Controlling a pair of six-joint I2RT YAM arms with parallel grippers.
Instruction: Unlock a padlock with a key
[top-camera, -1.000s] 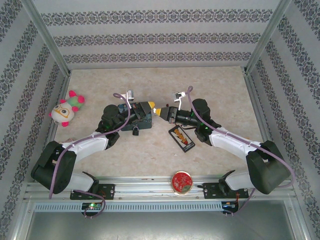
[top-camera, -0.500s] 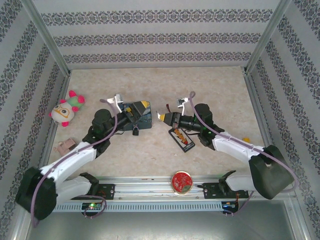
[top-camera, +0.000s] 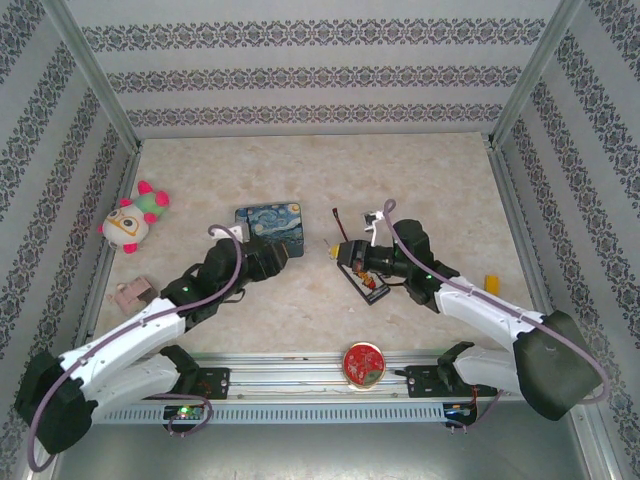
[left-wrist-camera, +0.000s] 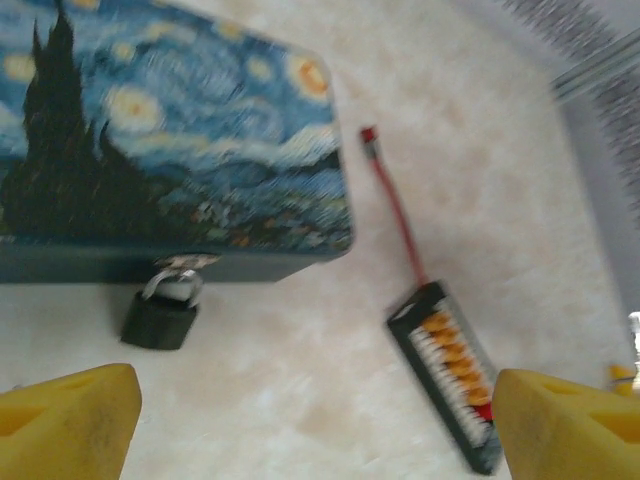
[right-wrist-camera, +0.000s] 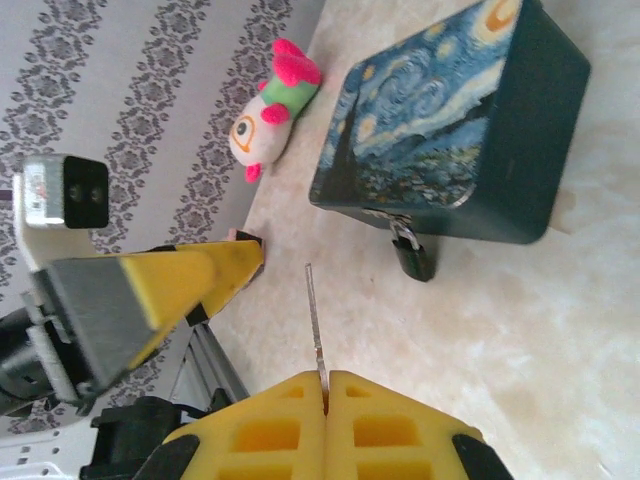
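Start with the tabletop (top-camera: 450, 180). Look for the blue painted tin (top-camera: 268, 220) at about 10 o'clock from its middle, with the plush toy (top-camera: 130, 218) well apart at the tin's 9 o'clock and the black pack (top-camera: 365, 280) near at its 4 o'clock.

Find the padlock (left-wrist-camera: 160, 318) hanging from the clasp on the tin's near wall, at 6 o'clock of the tin in the left wrist view, seemingly resting on the tabletop with the shackle (left-wrist-camera: 178, 275) up and tilted.

Read the left jaws as released and empty, with the yellow pads (left-wrist-camera: 62, 420) spread wide at 6 o'clock of the padlock and touching nothing.

Read the right jaws as clenched on the key (right-wrist-camera: 315, 325), with its thin blade poking out toward 12 o'clock in the right wrist view and the padlock apart at its 1 o'clock.

Judge the step in hand as steadying the lock and bringing the key to it:

- Close the left jaws across the black body, not the shackle, leaving the keyhole free.
- Cannot tell the keyhole's face from these views, so turn the body to expose it before committing.
- Line the blade up with the slot before pushing.
- Go slowly, for fear of bending so thin a blade or twisting it between the pads.
- Avoid dragging the tin along.
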